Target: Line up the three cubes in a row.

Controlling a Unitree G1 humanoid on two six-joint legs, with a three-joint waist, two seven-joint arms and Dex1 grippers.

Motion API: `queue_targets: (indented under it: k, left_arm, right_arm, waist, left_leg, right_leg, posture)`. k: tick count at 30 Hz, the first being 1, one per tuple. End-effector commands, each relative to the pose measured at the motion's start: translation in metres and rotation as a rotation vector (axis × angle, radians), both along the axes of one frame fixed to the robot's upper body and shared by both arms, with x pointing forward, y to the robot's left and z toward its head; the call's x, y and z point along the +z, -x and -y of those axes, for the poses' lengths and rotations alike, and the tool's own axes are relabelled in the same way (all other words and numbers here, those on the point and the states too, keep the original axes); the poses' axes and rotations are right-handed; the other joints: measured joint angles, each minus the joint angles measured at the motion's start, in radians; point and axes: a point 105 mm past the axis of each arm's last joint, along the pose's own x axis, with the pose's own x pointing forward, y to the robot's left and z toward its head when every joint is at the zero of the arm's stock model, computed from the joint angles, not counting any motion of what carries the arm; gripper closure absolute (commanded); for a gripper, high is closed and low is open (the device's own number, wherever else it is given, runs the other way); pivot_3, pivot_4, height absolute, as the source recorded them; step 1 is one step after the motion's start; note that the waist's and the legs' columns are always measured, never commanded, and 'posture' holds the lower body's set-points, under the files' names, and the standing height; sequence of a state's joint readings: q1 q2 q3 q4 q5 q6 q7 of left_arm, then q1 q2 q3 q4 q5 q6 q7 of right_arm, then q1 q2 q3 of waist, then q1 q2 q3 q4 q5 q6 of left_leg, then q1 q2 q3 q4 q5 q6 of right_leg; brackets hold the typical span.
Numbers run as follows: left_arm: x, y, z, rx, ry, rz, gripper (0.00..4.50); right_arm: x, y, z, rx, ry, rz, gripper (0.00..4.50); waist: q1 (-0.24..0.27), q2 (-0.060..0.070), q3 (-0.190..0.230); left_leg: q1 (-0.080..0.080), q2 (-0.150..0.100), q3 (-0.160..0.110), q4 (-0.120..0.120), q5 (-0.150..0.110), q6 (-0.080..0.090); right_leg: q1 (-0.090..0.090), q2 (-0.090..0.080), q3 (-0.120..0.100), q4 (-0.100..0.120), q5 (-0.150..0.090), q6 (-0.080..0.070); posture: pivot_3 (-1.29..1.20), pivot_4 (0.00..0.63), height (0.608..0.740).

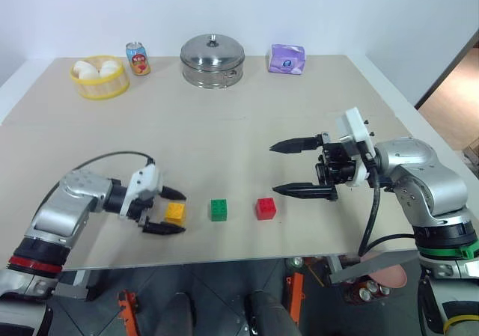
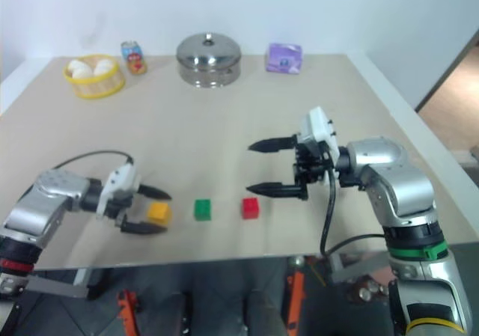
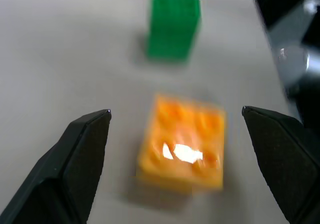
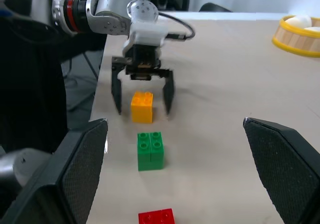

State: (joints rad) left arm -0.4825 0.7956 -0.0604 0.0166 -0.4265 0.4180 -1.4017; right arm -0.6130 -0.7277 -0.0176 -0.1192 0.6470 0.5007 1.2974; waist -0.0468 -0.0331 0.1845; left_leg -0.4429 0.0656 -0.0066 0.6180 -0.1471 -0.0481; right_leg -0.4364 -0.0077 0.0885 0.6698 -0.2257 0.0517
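Three studded cubes stand in a row near the table's front edge: yellow-orange [image 1: 175, 213] on the left, green [image 1: 218, 209] in the middle, red [image 1: 266, 208] on the right. My left gripper [image 1: 171, 211] is open, its two black fingers either side of the yellow-orange cube [image 3: 182, 143] without touching it, slightly above the table. To the right of the red cube and higher up, my right gripper [image 1: 283, 168] hangs wide open and empty, pointing left. The right wrist view looks along the row: red [image 4: 157, 217], green [image 4: 150, 150], yellow-orange [image 4: 142, 107].
At the table's back stand a yellow basket [image 1: 100, 87] of white eggs, a soda can [image 1: 138, 58], a lidded steel pot [image 1: 212, 60] and a purple packet [image 1: 287, 58]. The table's front edge [image 1: 224, 257] runs just below the cubes.
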Motion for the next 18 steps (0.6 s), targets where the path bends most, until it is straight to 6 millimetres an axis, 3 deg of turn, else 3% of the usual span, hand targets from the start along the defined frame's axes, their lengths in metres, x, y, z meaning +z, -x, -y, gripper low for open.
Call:
queue_targets:
  k: [1, 4, 8, 12, 15, 18]
  left_arm:
    - [0.054, -0.002, -0.005, 0.108, 0.182, 0.052, 0.13]
    - [0.085, -0.021, -0.022, 0.340, 0.358, 0.131, 0.13]
    - [0.094, -0.047, -0.055, 0.672, 0.449, 0.291, 0.13]
    - [0.060, -0.058, -0.084, 0.946, 0.437, 0.366, 0.13]
    - [0.038, -0.055, -0.081, 0.999, 0.448, 0.345, 0.13]
    - [0.028, -0.051, -0.073, 0.981, 0.439, 0.332, 0.13]
  right_arm:
    - [0.027, -0.006, 0.011, -0.096, -0.154, 0.043, 0.00]
    - [0.027, -0.034, 0.027, -0.320, -0.274, 0.049, 0.00]
    - [0.004, -0.068, 0.042, -0.583, -0.331, 0.020, 0.00]
    - [-0.036, -0.086, 0.038, -0.753, -0.338, 0.000, 0.00]
    - [-0.055, -0.091, 0.038, -0.815, -0.337, -0.005, 0.00]
    - [-0.056, -0.090, 0.036, -0.801, -0.333, 0.012, 0.00]
  waist:
    - [-0.001, 0.000, 0.000]
    - [-0.003, 0.000, 0.000]
    - [-0.002, 0.000, 0.000]
    - [-0.003, 0.000, 0.000]
    - [-0.001, 0.000, 0.000]
    - [0.000, 0.000, 0.000]
  left_leg:
    - [0.000, 0.000, 0.000, 0.000, 0.000, 0.000]
    - [0.001, 0.000, -0.001, -0.001, 0.000, 0.000]
    - [0.004, 0.000, -0.001, -0.001, 0.000, 0.000]
    - [0.005, 0.000, 0.001, 0.000, 0.000, 0.000]
    - [0.003, -0.001, 0.001, -0.001, 0.000, 0.000]
    - [0.001, -0.001, 0.002, -0.001, 0.000, 0.000]
  right_leg:
    - [0.000, 0.000, 0.000, 0.000, 0.000, 0.000]
    - [0.000, 0.001, 0.000, 0.000, 0.000, 0.001]
    - [0.004, 0.001, 0.000, 0.000, 0.001, 0.002]
    - [0.005, 0.001, 0.003, 0.000, 0.003, 0.004]
    - [0.003, 0.001, 0.004, -0.001, 0.005, 0.008]
    - [0.002, 0.001, 0.006, -0.002, 0.006, 0.009]
  posture:
    - [0.00, 0.150, 0.739]
    - [0.00, 0.150, 0.739]
    - [0.00, 0.150, 0.739]
    - [0.00, 0.150, 0.739]
    - [0.00, 0.150, 0.739]
    - [0.00, 0.150, 0.739]
